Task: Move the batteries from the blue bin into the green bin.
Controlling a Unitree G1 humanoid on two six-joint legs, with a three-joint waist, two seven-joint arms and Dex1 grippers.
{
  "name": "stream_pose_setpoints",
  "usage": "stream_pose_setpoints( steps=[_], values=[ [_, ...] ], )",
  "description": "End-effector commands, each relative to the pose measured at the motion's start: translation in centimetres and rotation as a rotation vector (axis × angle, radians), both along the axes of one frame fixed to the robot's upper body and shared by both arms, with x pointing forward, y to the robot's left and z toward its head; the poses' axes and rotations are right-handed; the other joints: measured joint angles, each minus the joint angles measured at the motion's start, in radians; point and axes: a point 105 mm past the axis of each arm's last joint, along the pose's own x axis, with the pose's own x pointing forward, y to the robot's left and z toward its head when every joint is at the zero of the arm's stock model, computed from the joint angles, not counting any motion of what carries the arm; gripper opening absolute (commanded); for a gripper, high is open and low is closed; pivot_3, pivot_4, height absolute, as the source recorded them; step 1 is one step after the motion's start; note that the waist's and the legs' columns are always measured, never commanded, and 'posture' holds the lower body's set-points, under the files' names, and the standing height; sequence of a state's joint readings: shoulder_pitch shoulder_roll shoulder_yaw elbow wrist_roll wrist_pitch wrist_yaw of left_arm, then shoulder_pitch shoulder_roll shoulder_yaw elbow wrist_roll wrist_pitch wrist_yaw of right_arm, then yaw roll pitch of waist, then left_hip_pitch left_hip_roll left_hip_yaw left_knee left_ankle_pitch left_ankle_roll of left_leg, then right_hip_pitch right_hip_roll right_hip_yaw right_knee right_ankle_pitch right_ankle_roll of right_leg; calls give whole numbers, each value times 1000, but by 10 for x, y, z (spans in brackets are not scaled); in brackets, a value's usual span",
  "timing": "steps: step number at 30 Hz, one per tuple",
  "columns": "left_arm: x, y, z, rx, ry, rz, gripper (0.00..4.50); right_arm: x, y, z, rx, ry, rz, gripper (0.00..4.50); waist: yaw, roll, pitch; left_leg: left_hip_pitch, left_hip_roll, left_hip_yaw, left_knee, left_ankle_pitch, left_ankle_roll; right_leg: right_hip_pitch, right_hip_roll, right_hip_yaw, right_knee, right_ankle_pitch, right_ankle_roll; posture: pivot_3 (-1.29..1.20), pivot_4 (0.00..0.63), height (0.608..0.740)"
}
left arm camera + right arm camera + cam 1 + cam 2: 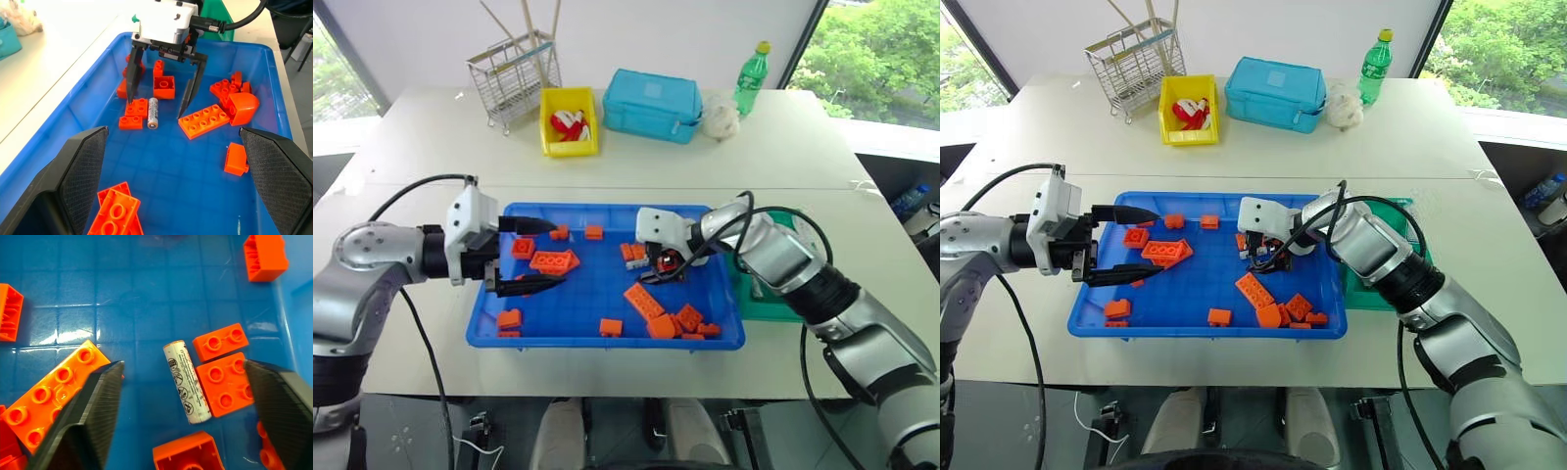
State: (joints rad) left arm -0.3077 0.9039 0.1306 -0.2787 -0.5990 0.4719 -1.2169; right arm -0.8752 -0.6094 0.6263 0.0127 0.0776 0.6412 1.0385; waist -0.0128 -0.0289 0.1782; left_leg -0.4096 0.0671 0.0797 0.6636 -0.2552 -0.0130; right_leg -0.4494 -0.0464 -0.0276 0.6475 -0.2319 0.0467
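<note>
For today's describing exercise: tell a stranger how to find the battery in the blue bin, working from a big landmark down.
Start at the blue bin in the middle of the table. Find the right gripper, open and pointing down inside it; the battery lies flat between its fingers, beside a small brick. It is the one slim grey-white cylinder among blocky orange bricks.

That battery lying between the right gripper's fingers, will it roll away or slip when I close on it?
The battery is a smooth, glossy cylinder lying flat on the blue bin floor, so it may roll if nudged sideways. Orange bricks touch one side and should block it there. The open right gripper straddles it; it looks rigid, though perhaps slippery.
</note>
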Motion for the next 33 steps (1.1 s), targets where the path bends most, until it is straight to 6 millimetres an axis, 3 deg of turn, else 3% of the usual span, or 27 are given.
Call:
stream_pose_setpoints(
  steps=[1, 6, 20, 22, 26, 33],
  values=[
    [-3, -1, 8, 3, -45, -5, 4500, -1, 4, 12, 2, -54, 39, 3772, 0, 0, 0, 0, 0, 0, 0, 0, 0, 0, 0, 0, 0, 0, 0, 0, 150, 736],
    [-4, 0, 7, 4, -43, -4, 4500, -7, 7, 13, 9, -60, 64, 3772, -1, 0, 0, 0, 0, 0, 0, 0, 0, 0, 0, 0, 0, 0, 0, 0, 150, 736],
    [-4, 0, 8, 5, -50, -3, 4500, 4, 2, -19, -54, -78, 85, 3772, -2, 0, 0, 1, 0, 0, 0, 0, 0, 0, 0, 0, 0, 0, -1, 0, 150, 736],
    [-4, 0, 7, 5, -50, -2, 4500, 4, 2, -21, -58, -79, 92, 3245, -2, 0, 0, 1, 0, 0, 0, 0, 0, 1, 0, 0, 0, 0, -1, 0, 150, 736],
    [-3, 0, 8, 4, -52, 2, 4500, 6, 2, -22, -76, -110, 112, 1355, -1, 0, 0, 1, 0, 0, 0, 0, 0, 1, 0, 0, 0, -1, -1, 0, 150, 736],
    [-4, 1, 7, 1, -49, 5, 4500, 6, -1, -19, -72, -119, 113, 1355, -1, 0, 0, 1, 0, 0, 0, 0, 0, 1, 0, 0, 0, -1, -1, 0, 150, 736]
  ],
)
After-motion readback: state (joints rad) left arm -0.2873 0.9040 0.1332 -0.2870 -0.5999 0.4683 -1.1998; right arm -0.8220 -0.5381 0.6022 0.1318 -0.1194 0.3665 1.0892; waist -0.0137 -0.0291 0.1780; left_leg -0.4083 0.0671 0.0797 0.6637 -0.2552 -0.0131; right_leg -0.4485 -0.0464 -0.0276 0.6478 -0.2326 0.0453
